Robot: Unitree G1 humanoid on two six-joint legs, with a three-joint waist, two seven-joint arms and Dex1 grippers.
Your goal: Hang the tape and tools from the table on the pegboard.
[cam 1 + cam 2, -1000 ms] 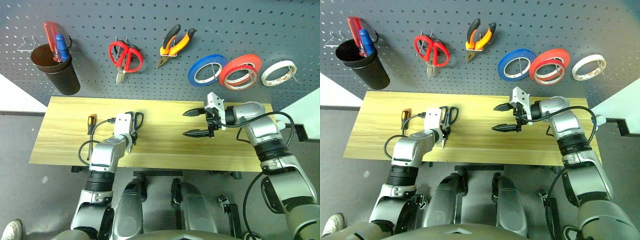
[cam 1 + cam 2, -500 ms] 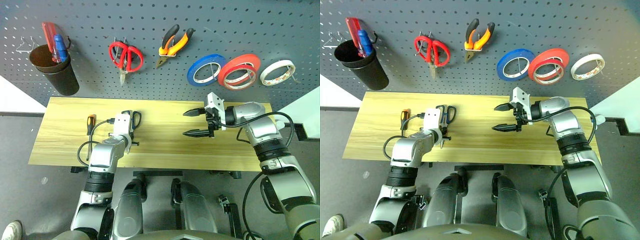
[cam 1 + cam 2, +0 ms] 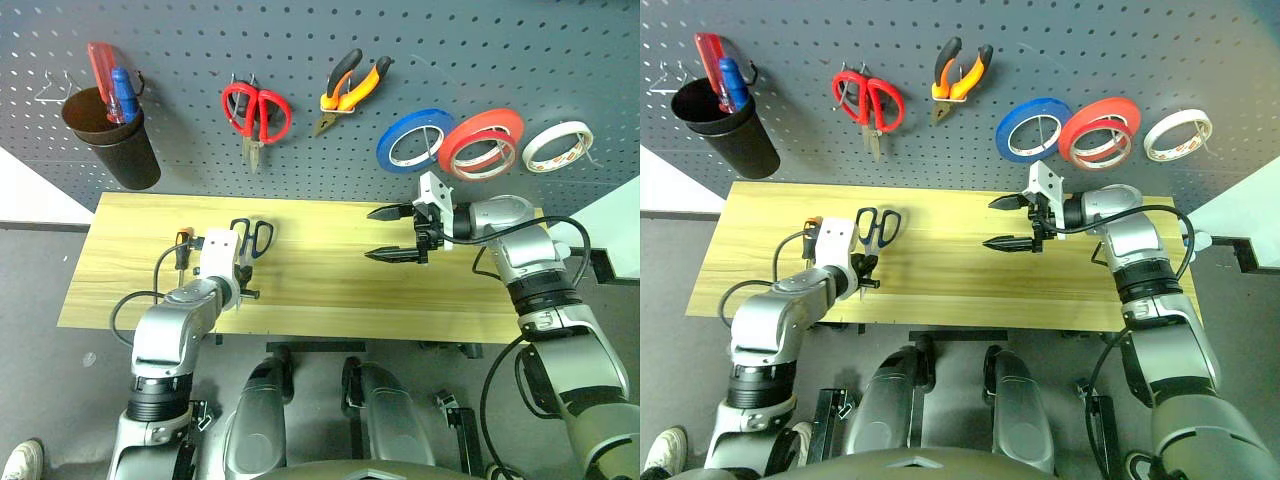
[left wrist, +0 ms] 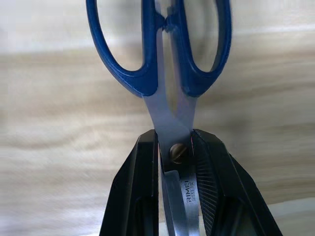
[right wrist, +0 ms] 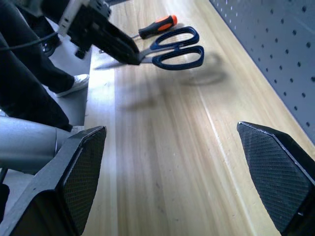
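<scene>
From the head, the left hand point(image 3: 243, 285) grips the dark-handled scissors point(image 3: 248, 240) by the blades, over the wooden surface point(image 3: 330, 300). The right hand point(image 3: 392, 233) is wide and holds nothing. White tape point(image 3: 557, 145) and pliers point(image 3: 346, 90) hang on the pegboard point(image 3: 300, 40).

The left wrist shows fingers point(image 4: 133, 196) pinching the blades.

The right wrist shows the screwdriver point(image 5: 156, 27) lying beside the scissors.

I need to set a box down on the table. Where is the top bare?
The light wood table is bare between the blue-handled scissors and the open right gripper, and along its near edge. Its left part is crowded: scissors held in the left gripper, orange-handled screwdriver.
</scene>
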